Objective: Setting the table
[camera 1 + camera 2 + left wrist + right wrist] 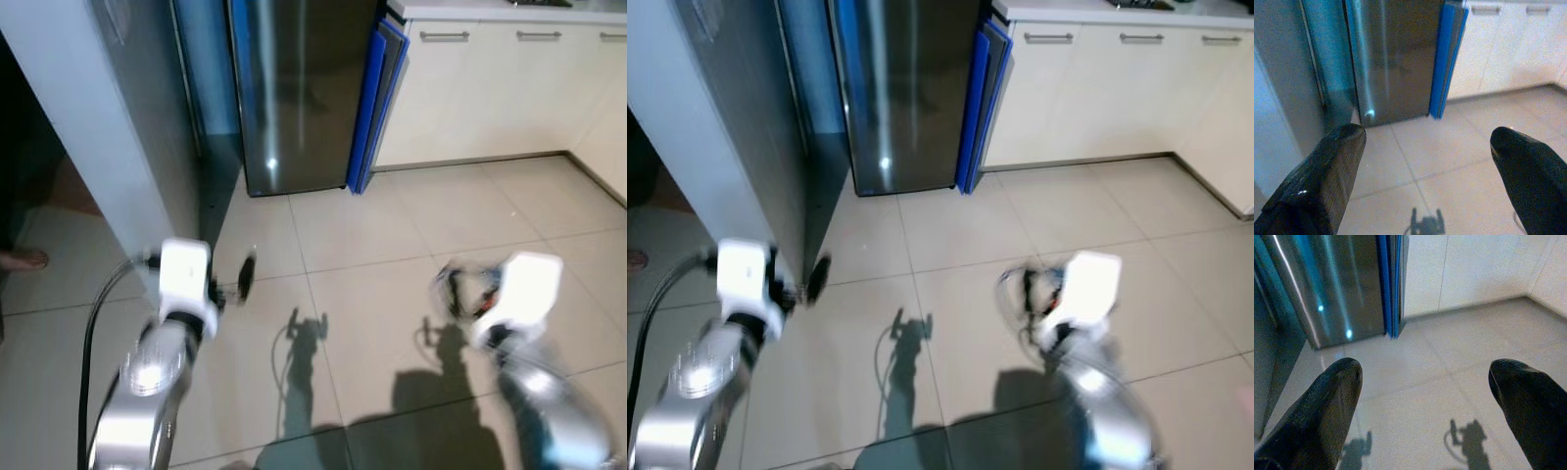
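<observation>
No tableware shows in these frames. My left gripper [238,278] is held out low over the beige tiled floor [382,225], close to the corner of a tall grey panel [147,137]. In the left wrist view its black fingers [1327,171] stand wide apart, so the left gripper [1427,144] is open with nothing between them. My right gripper [458,291] is blurred in the head views and hangs over bare tiles. In the right wrist view the right gripper [1425,374] is also open and holds nothing.
A stainless steel fridge [299,88] stands ahead, with flat blue boards [377,98] leaning at its right side. Cream cabinets with metal handles [490,88] run along the back right. A person's foot [22,259] shows at the far left.
</observation>
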Tool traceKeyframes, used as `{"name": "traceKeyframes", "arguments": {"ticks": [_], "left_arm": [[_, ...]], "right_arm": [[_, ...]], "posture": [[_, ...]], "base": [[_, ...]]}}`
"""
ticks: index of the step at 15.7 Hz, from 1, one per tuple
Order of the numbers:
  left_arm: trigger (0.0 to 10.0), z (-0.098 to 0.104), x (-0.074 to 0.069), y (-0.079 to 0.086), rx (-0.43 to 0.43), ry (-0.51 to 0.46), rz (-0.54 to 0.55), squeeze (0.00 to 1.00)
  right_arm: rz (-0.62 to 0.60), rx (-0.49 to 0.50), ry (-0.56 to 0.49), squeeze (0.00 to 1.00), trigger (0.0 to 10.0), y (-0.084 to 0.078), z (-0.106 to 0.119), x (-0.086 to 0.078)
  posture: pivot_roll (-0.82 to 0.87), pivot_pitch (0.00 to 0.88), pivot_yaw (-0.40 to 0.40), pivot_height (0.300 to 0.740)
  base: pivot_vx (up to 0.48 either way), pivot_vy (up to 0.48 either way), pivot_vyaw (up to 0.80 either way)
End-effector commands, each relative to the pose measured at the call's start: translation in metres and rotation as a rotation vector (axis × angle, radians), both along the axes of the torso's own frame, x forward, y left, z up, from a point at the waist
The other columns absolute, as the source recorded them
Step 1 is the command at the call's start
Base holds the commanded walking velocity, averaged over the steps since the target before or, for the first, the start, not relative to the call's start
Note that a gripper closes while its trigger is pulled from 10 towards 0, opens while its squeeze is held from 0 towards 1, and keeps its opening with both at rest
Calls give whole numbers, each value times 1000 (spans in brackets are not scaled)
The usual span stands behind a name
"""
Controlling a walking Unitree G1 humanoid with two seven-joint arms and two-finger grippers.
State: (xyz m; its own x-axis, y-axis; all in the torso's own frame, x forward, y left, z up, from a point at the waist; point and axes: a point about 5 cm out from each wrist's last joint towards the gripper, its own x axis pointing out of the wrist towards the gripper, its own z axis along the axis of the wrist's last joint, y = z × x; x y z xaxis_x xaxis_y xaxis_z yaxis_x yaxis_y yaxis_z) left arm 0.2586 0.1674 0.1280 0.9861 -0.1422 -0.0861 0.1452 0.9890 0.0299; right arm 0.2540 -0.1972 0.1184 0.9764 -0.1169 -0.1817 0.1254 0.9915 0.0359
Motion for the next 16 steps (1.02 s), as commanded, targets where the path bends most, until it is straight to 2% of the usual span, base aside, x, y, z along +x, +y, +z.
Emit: {"name": "traceKeyframes", "arguments": {"ticks": [1, 2, 3, 5, 6, 7, 8, 9, 10, 13, 16], "left_arm": [[10000, -5, -1, 4, 20, 34, 57, 0], [10000, -5, -7, 2, 64, 32, 74, 0], [10000, -6, -11, 2, 107, 33, 76, 0], [10000, -15, -18, 6, 141, 49, 75, 0], [10000, -11, -18, 0, 134, 51, 38, 0], [10000, -3, -9, -4, 128, 24, 40, 0], [10000, -7, -6, -4, 113, 5, 48, 0], [10000, -10, -10, -3, 159, 16, 23, 0], [10000, -1, -12, -3, 150, -5, 21, 0], [10000, 12, -11, 2, 180, -33, 38, 0], [10000, 18, -8, 2, 205, -41, 8, 0]], "right_arm": [[45, 0, 28, 0, 10000, 3, 1, 2], [89, -15, 70, 0, 10000, 7, -7, 6], [83, 11, 75, 0, 10000, 9, -11, 7], [64, 48, 67, 0, 10000, 12, -10, 3], [39, 67, 68, 0, 10000, 9, -14, 0], [-5, 87, 78, 0, 10000, 5, -21, -6], [-17, 69, 44, 0, 10000, 8, -13, -10], [-23, 32, 39, 0, 10000, 6, -10, -12], [6, 0, 21, 0, 10000, 6, -4, -11], [63, -2, -13, 0, 10000, 19, 7, -5], [52, -10, -17, 0, 10000, 18, 10, -6]], "posture": [[-17, 0, -78, 740], [3, 0, -91, 740], [23, 0, -99, 740], [-10, 0, -69, 740], [4, 0, -56, 740], [8, 0, -45, 740], [-46, 0, 4, 740], [-50, 0, 7, 740], [-40, 0, -7, 740], [-40, 0, -26, 740], [-44, 0, -11, 740]], "base": [[0, 0, 0], [0, 0, 0], [0, 0, 0], [0, 0, 0], [0, 0, 0], [0, 0, 0], [0, 0, 0], [0, 0, 0], [0, 0, 0], [0, 0, 0], [-87, 0, 0]]}}
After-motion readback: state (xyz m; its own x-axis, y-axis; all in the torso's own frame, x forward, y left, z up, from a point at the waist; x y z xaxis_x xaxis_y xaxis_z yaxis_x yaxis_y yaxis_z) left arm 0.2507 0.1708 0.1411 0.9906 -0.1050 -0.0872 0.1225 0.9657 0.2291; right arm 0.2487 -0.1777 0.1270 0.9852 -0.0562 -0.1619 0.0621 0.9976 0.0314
